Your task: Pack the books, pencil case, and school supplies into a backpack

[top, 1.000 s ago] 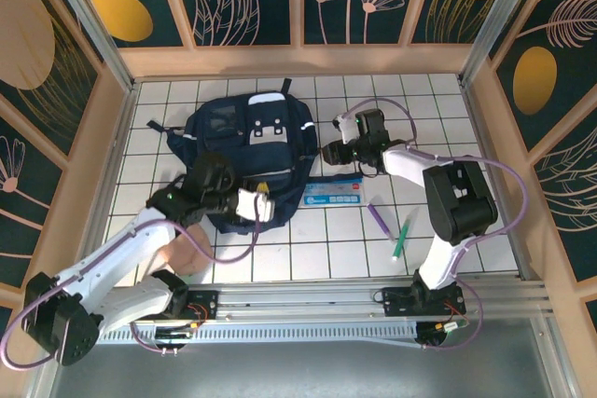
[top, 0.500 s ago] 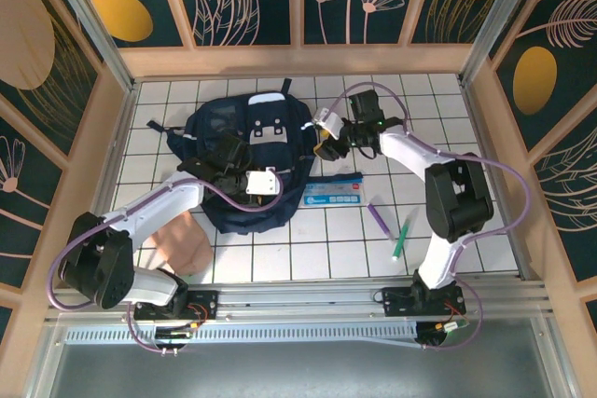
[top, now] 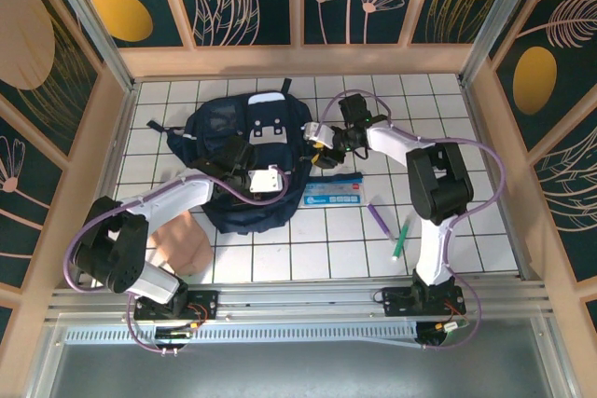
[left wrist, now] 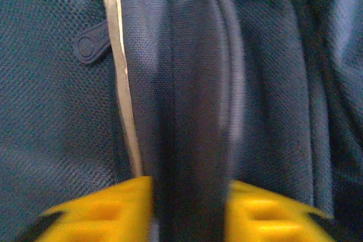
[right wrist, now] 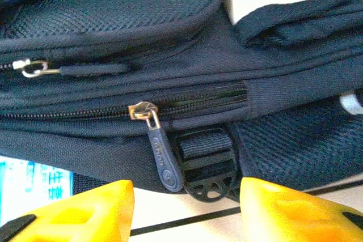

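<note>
The backpack [top: 210, 132] lies flat on the tiled table [top: 448, 137], at about 10 o'clock from the table's middle. Its long side zipper looks closed along most of the length that can be seen. The zipper pull [right wrist: 160, 160] hangs down next to a black strap buckle [right wrist: 207, 182].

The left claw [top: 270, 179] is on the lower front of the bag. Its yellow fingers [left wrist: 96, 208] are pressed against a raised fold of navy fabric, so it is clamped on the bag itself. The right claw [top: 322, 148] is at the 3 o'clock edge of the bag. Its jaws stand apart on both sides of the pull and hold nothing.

The book [top: 333, 194] lies just beside the bag at 4 o'clock. The purple pen [top: 380, 219] and the green pen [top: 401, 237] are further out in the same direction. Nothing is packed yet.

I think the main risk is that the right claw closes on the buckle or the strap and not on the pull, because they are so close together. Also, the fabric fold may slip out of the left claw when the zipper is pulled. Then the whole bag could slide over the book.
</note>
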